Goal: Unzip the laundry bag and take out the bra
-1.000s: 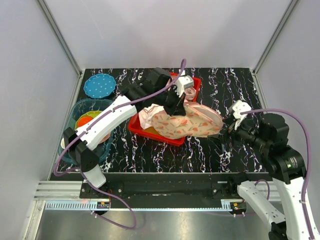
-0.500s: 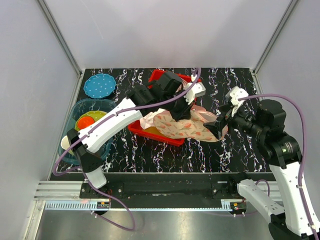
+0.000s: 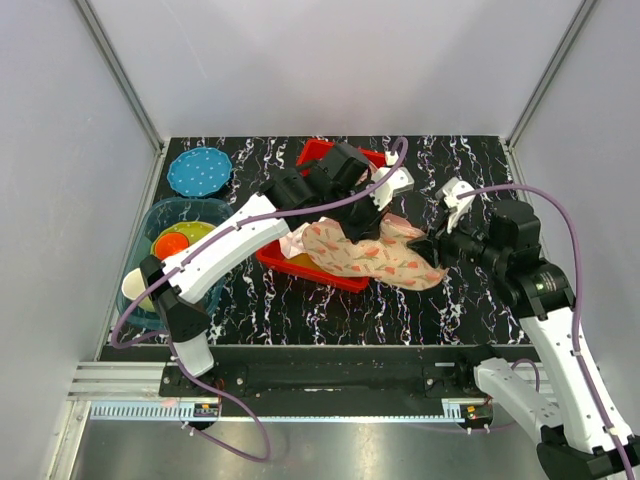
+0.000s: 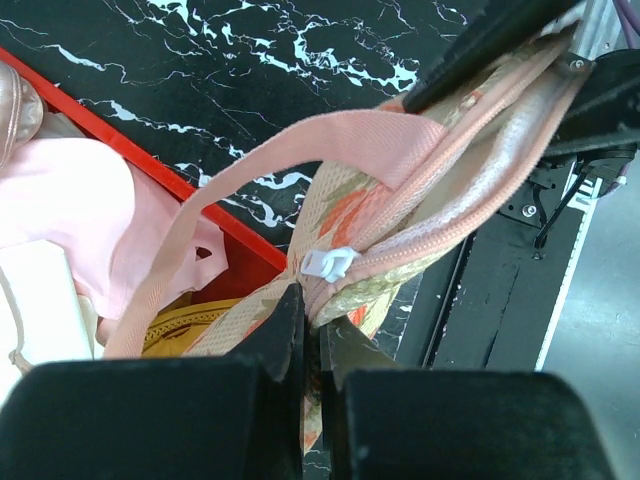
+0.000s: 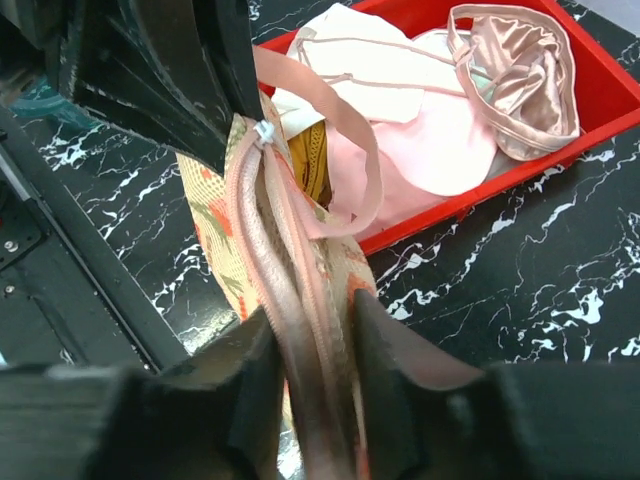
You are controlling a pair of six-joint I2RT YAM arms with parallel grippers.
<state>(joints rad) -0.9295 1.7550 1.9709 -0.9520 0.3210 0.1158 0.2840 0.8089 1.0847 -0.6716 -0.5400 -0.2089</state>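
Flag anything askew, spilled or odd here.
Only the laundry bag: it hangs stretched, zipper edge up, between the left gripper and right gripper, partly over the red bin's rim. Nothing looks spilled or torn.

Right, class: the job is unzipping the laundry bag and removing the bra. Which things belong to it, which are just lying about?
Job: laundry bag, zip pull, left gripper, right gripper; bra not visible.
Lying about: red bin, pale-pink garment, white garment, blue lid, teal tub.
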